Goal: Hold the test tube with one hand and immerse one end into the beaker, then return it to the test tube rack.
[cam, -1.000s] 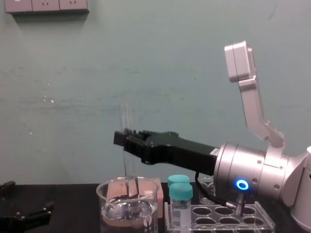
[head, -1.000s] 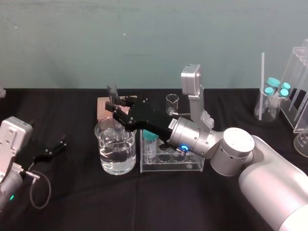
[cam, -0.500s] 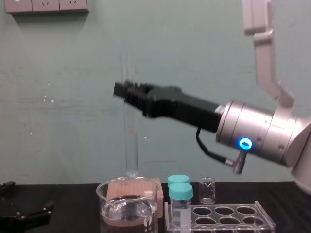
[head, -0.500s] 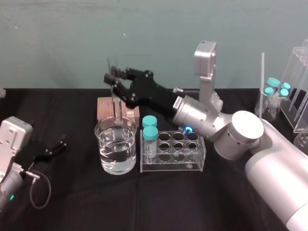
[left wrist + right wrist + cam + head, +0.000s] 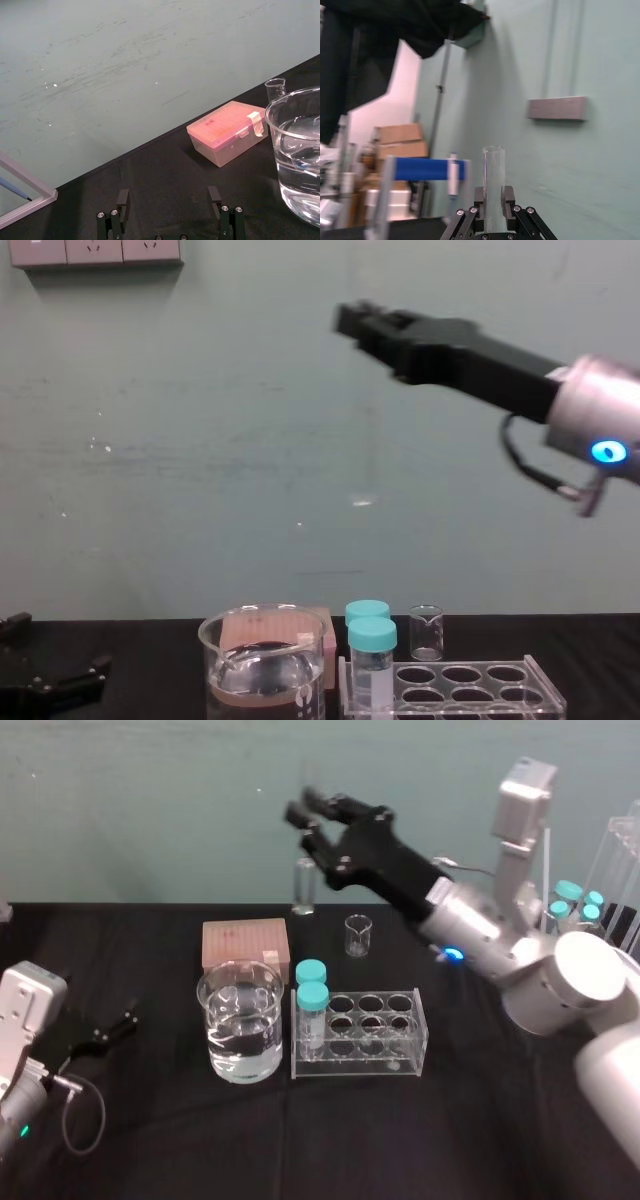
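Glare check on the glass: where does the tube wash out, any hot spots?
Head view: the test tube, held high near the wall by the right gripper, reads faint; bright highlights on the beaker water. Chest view: tube almost lost against the wall, one small glint. Right wrist view: its rim stands out against the wall. Left gripper parked open at far left.

One test tube (image 5: 305, 886), one large beaker (image 5: 218, 1025), one rack (image 5: 404, 1042), two racked teal-capped vials (image 5: 312, 1000).

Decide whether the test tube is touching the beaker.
Apart. In the head view the test tube, clamped in the right gripper, hangs clear of the beaker.
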You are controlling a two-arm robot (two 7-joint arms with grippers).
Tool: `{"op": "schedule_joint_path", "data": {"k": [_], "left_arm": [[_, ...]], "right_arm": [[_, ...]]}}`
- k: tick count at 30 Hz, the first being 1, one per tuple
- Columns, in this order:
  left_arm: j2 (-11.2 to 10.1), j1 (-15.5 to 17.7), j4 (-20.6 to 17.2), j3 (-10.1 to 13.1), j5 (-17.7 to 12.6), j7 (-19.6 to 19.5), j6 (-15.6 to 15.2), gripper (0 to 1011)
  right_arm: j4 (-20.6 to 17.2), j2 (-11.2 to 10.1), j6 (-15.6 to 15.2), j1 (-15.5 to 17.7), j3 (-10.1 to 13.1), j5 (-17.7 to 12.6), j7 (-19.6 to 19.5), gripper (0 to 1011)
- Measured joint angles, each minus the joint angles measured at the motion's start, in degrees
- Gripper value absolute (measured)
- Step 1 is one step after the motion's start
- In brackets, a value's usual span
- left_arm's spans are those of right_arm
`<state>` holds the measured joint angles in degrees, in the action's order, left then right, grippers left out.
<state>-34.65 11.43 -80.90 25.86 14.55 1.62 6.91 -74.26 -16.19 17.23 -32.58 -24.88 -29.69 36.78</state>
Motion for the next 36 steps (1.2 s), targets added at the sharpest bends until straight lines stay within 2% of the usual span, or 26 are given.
{"op": "schedule_joint_path", "data": {"k": [7,11,20,26,36], "left_arm": [[0.0,0.0,0.0,0.0,0.0,0.0,0.0,1000],[0.0,0.0,0.0,0.0,0.0,0.0,0.0,1000],[0.0,0.0,0.0,0.0,0.0,0.0,0.0,1000],[0.0,0.0,0.0,0.0,0.0,0.0,0.0,1000],[0.0,0.0,0.0,0.0,0.0,0.0,0.0,1000]], "right_arm": [[-3.9,-3.6,-1.0,4.6,4.3,2.8,-6.6,227],[-4.5,-4.5,-2.0,7.2,5.8,3.4,-8.4,228],[-2.8,-4.0,-2.5,10.7,7.4,2.8,-8.3,227],[-0.7,-3.4,-1.6,11.6,7.8,2.7,-7.0,227],[0.1,-3.1,-1.3,13.2,8.6,2.8,-6.6,227]]}}
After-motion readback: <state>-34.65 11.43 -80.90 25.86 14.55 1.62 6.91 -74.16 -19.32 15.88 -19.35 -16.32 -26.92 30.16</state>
